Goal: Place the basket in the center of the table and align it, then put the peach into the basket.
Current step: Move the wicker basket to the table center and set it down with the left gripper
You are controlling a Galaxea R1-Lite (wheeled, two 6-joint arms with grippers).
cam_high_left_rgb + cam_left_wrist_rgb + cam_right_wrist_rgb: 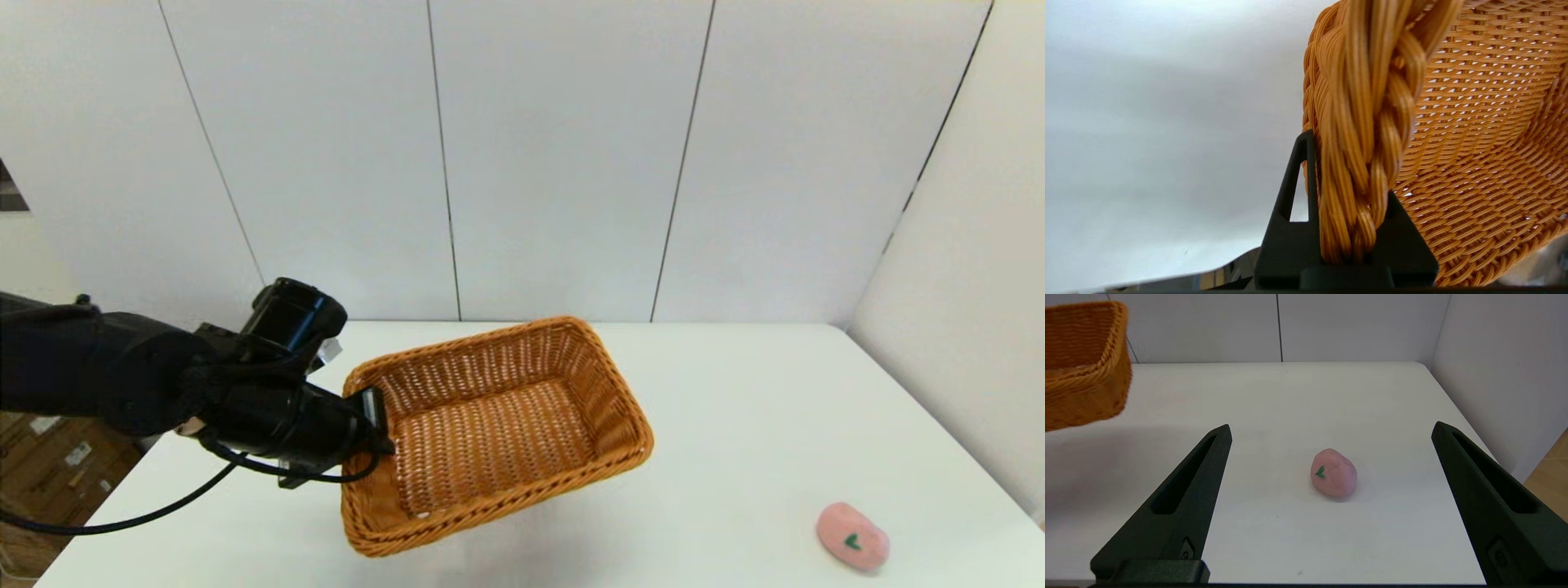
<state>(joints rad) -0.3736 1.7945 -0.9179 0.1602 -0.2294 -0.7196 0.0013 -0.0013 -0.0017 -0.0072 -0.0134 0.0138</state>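
The orange-brown woven basket [498,429] hangs tilted above the white table [735,425], left of the middle. My left gripper [377,425] is shut on the braided rim [1363,155] of the basket's left short side, one finger on each side of the wall. The pink peach [852,536] lies on the table at the near right, its green leaf mark showing. In the right wrist view the peach [1333,472] sits a little ahead of my right gripper [1331,430], which stands open and well above the table; a corner of the basket [1084,363] shows farther off.
White wall panels close the table's back and right sides. The table's right edge [1474,428] runs close to the peach. The left arm [122,380] reaches in from the left over the table's left edge.
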